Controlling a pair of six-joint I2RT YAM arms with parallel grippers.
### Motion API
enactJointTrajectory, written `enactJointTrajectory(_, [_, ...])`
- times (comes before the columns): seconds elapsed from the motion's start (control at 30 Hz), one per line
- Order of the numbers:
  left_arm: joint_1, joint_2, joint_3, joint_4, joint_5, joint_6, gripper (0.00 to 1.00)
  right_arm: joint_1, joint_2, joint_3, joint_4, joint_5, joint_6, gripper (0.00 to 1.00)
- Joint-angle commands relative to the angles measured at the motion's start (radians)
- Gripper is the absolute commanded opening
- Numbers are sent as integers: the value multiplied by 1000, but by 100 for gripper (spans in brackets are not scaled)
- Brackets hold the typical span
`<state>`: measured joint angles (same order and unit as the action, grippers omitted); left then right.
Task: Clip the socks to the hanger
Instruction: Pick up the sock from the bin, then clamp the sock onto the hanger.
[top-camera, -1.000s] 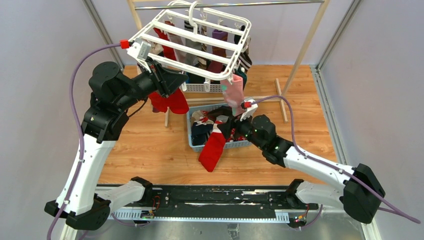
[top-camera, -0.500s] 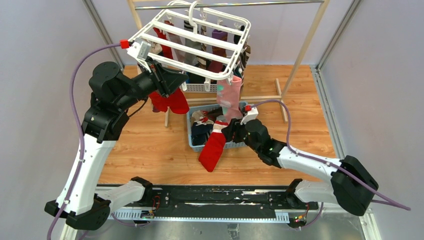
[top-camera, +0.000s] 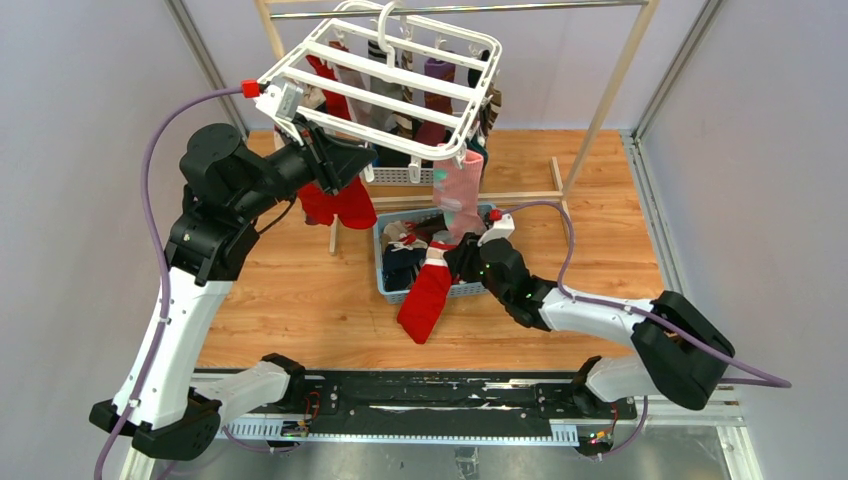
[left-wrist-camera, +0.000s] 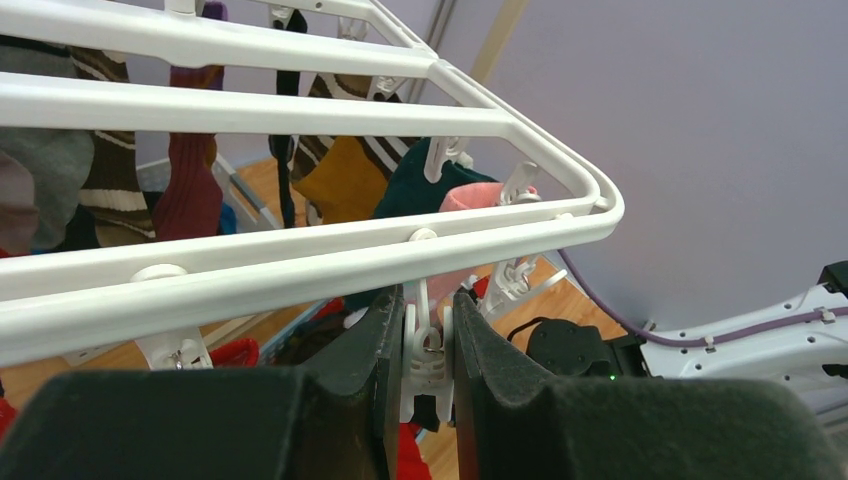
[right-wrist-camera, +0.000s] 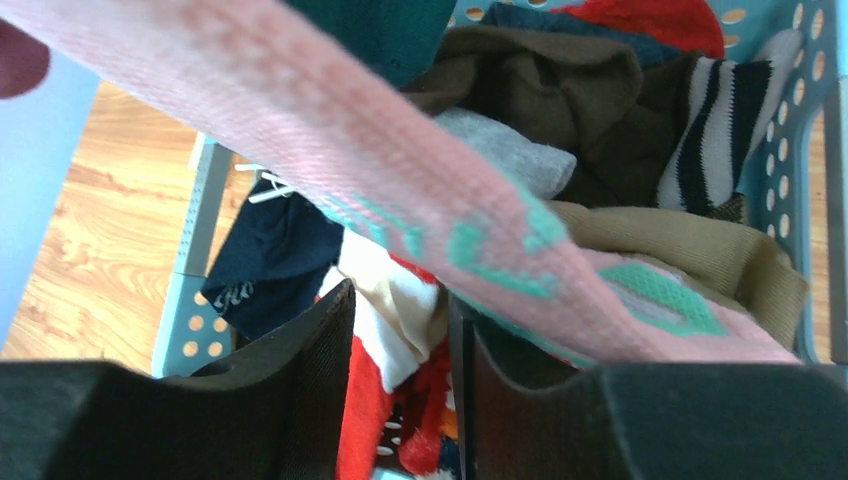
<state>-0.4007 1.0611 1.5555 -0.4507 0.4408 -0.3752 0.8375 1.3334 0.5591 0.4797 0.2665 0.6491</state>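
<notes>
Under the near rail of the hanger (left-wrist-camera: 300, 262), the left hand (left-wrist-camera: 428, 310) is pressed in on a white clip (left-wrist-camera: 425, 345), with one dark finger on each side of it. More clips dangle farther along the same rail. Socks hang below the frame: a mustard sock (left-wrist-camera: 345, 180), a maroon sock (left-wrist-camera: 190, 190), a teal sock (left-wrist-camera: 415, 195) and a brown-striped sock (left-wrist-camera: 110, 170). In the top view the hanger sits tilted, its hook up at the metal bar of the rail stand (top-camera: 610, 90), and red socks (top-camera: 340, 205) hang just below the left wrist.

The right hand (right-wrist-camera: 400, 310) is low over the blue basket (right-wrist-camera: 790, 120). Its fingers stand a narrow gap apart with nothing seen between them; white and red fabric from the pile shows through the gap. A pink sock (right-wrist-camera: 400, 180) with a teal pattern runs slantwise just above the fingers, and it is not clear whether it touches them. From above, this sock hangs from a clip at the hanger's near right corner and reaches down to the basket.

Inside the basket lie a navy sock (right-wrist-camera: 260, 260) with a small pale marking too blurred to read, a grey sock (right-wrist-camera: 500, 150), a tan sock (right-wrist-camera: 680, 250) and a black-and-white striped sock (right-wrist-camera: 720, 130). A red sock with a white cuff (top-camera: 425, 295) drapes over the basket's front wall onto the wooden bench (top-camera: 290, 290).
</notes>
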Motion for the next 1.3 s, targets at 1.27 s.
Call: enactJointTrajectory(1.27, [-1,-1,-27,-15,55,-86,5,175,-224,335,172,-356,-424,0])
